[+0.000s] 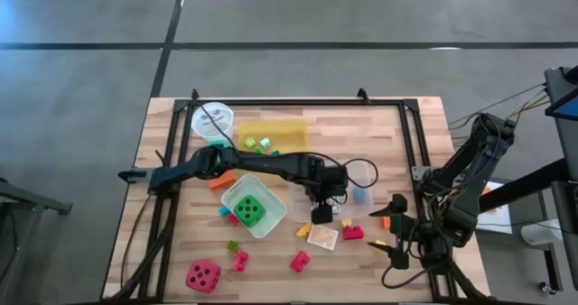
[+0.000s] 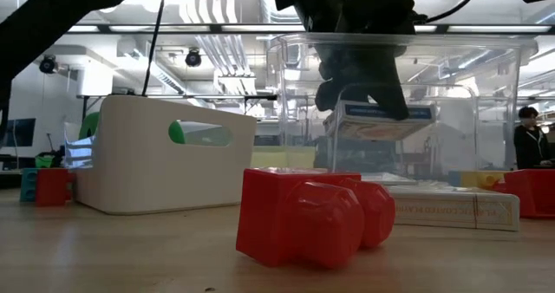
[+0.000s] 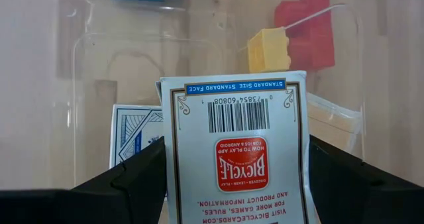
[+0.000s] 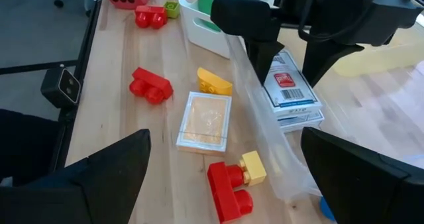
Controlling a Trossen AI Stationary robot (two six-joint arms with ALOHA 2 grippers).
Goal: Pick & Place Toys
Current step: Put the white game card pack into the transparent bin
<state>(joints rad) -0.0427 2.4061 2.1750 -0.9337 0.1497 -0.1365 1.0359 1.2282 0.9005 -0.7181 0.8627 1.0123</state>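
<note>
1. Containers: a clear plastic box stands on the worktop, with the left fingers lowered into it.
2. Between those fingers is a card pack, clamped by its sides; a second pack lies just behind it in the box.
3. The held pack reads "BICYCLE", "STANDARD SIZE STANDARD FACE", with a barcode numbered 73854 60808.
4. A white bin holds the green die.
5. A yellow tray holds small green blocks.
6. The right fingers are spread wide and empty, with a wrapped pack and red blocks on the worktop ahead.
</note>
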